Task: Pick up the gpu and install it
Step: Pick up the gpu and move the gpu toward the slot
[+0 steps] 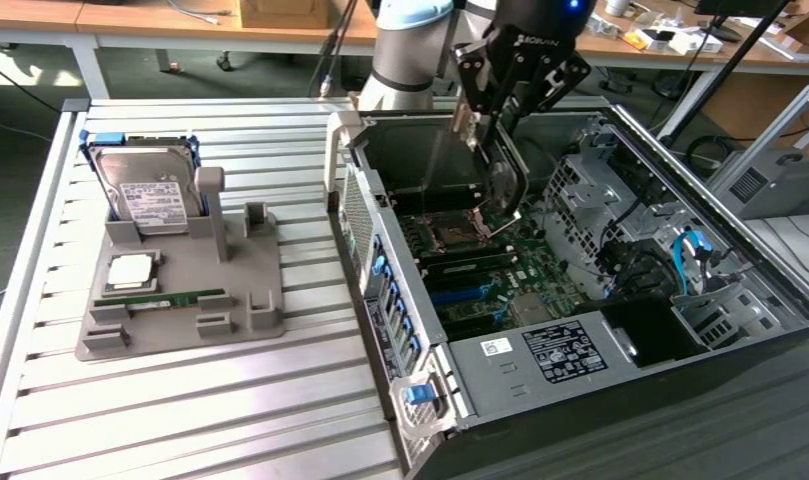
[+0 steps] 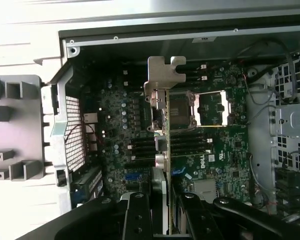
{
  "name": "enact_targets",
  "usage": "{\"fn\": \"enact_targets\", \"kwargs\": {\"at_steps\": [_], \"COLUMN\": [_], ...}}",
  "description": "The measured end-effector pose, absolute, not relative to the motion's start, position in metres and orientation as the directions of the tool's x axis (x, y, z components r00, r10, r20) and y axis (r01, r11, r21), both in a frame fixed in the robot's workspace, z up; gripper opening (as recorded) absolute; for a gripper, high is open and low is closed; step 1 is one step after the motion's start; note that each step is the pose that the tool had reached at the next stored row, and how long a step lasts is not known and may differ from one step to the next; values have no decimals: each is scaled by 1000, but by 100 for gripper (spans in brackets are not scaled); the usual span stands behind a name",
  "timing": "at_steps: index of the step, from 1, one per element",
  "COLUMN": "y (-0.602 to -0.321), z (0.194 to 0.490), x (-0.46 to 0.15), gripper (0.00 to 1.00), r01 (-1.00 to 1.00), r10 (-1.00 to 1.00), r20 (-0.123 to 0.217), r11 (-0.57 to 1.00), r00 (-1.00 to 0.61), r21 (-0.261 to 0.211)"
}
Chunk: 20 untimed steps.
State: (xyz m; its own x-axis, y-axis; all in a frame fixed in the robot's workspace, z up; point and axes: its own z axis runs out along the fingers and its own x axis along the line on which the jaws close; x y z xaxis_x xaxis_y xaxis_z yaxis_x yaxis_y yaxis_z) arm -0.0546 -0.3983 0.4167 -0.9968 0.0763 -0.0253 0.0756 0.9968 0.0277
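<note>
Lab benches run along the back; up front a slatted metal table (image 1: 177, 400) carries an open PC case (image 1: 724, 270) lying on its side, motherboard (image 1: 498, 290) facing up.

Gripper (image 1: 491, 120) hangs over the case's open side, above the rear part of the board, jaws clamped on the gpu (image 1: 504, 175). The card hangs down from the fingers into the case opening, clear of the board as far as I can tell, so not seated in any slot.

Key relation: the card's long axis runs straight away from the gripper (image 2: 165, 215), parallel to the board. In the wrist view the gpu (image 2: 166, 125) is edge-on, a thin line w/ its silver bracket (image 2: 165, 72) at the end far from the fingers (image 2: 135, 215), lying over the CPU socket area of the motherboard (image 2: 225, 150).

Exterior view gives height above the board, which the wrist view doesn't. Wrist view gives the card's line vs the board's slots, which the exterior view can't resolve.

Beside the case, to the exterior view's left, a grey fixture (image 1: 251, 310) holds a hard drive (image 1: 144, 185) and a memory stick (image 1: 164, 298).
</note>
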Motion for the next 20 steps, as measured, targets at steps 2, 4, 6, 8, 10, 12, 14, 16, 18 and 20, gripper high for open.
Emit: {"fn": "enact_targets", "kwargs": {"at_steps": [2, 4, 6, 8, 10, 12, 14, 16, 18, 20], "y": [-398, -398, -398, -398, -398, -398, -398, -398, -398, -398], "z": [415, 412, 409, 407, 405, 403, 401, 400, 398, 396], "x": [-52, -48, -44, -41, -38, -36, -34, -31, -29, -26], "gripper": [27, 27, 27, 27, 27, 27, 27, 27, 27, 27], "r01": [76, 76, 76, 76, 76, 76, 76, 76, 76, 76], "r10": [76, 76, 76, 76, 76, 76, 76, 76, 76, 76], "r20": [-25, -25, -25, -25, -24, -25, -25, -25, -25, -25], "r11": [997, 997, 997, 997, 997, 997, 997, 997, 997, 997], "r00": [-997, -997, -997, -997, -997, -997, -997, -997, -997, -997], "r21": [28, 28, 28, 28, 28, 28, 28, 28, 28, 28]}}
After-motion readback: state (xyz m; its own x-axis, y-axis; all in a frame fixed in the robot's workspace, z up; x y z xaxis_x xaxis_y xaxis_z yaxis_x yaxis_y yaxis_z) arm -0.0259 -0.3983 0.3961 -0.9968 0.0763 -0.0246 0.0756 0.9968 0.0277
